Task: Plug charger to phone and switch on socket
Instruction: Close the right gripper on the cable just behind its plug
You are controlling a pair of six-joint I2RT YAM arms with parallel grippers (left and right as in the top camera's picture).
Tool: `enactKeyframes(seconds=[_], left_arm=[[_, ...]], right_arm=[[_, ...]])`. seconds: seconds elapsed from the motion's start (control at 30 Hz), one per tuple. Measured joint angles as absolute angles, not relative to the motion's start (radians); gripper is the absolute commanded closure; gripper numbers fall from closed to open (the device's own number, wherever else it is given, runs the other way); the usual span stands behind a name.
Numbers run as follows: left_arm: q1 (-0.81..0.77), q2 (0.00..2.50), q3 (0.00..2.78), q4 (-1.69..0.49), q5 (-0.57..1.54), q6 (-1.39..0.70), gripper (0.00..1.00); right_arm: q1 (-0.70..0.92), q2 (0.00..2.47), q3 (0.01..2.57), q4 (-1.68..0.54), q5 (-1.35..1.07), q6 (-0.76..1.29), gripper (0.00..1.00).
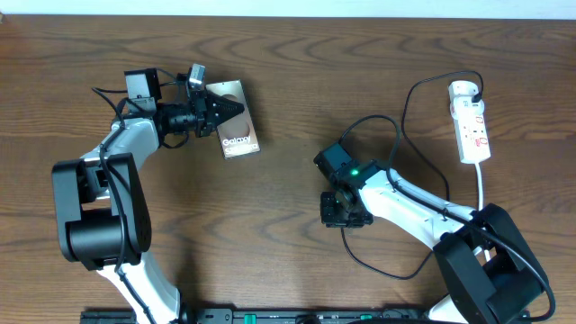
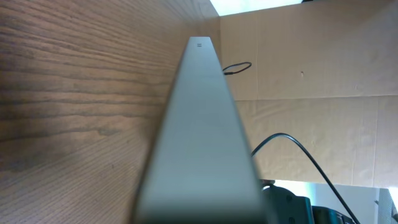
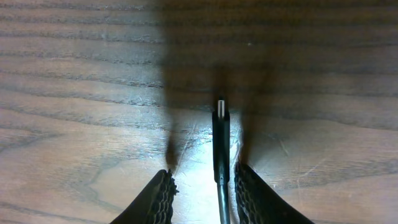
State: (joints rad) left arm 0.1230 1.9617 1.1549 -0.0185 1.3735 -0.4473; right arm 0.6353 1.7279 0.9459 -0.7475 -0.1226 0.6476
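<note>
The bronze-brown phone (image 1: 239, 137) with white "Galaxy" lettering is held up above the table, left of centre. My left gripper (image 1: 229, 112) is shut on its upper end. In the left wrist view the phone (image 2: 202, 137) fills the middle as a blurred grey edge, and the fingers are hidden. My right gripper (image 1: 345, 212) points down at the table. Its jaws (image 3: 203, 173) are open around the charger's connector tip (image 3: 221, 124), which lies on the wood close to the right finger. The black cable (image 1: 402, 117) loops back to the white socket (image 1: 470, 121) at the far right.
The charger cable (image 1: 378, 267) curls on the table around my right arm. The socket's white cord (image 1: 483, 184) runs toward the front. Loops of the cable (image 2: 236, 68) show in the left wrist view against a cardboard wall (image 2: 311, 68).
</note>
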Motion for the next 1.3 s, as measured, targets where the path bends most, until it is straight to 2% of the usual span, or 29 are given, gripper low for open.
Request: enactKeyframes(seconds=[0.17, 0.43, 0.57, 1.07, 1.3], left_arm=[[0.123, 1.962, 1.155, -0.019, 1.374, -0.447, 0.93], [0.123, 1.962, 1.155, -0.020, 1.374, -0.447, 0.93], [0.123, 1.962, 1.155, -0.020, 1.374, -0.447, 0.92], [0.123, 1.962, 1.155, -0.020, 1.374, -0.447, 0.93], [0.123, 1.962, 1.155, -0.020, 1.374, -0.447, 0.93]], right_arm=[[0.635, 1.728, 0.946, -0.747, -0.123, 0.647, 0.74], [0.635, 1.728, 0.946, -0.747, -0.119, 0.647, 0.75], [0.635, 1.728, 0.946, -0.748, -0.119, 0.646, 0.79], [0.635, 1.728, 0.946, -0.762, -0.102, 0.639, 0.75], [0.635, 1.728, 0.946, -0.773, -0.088, 0.632, 0.80]])
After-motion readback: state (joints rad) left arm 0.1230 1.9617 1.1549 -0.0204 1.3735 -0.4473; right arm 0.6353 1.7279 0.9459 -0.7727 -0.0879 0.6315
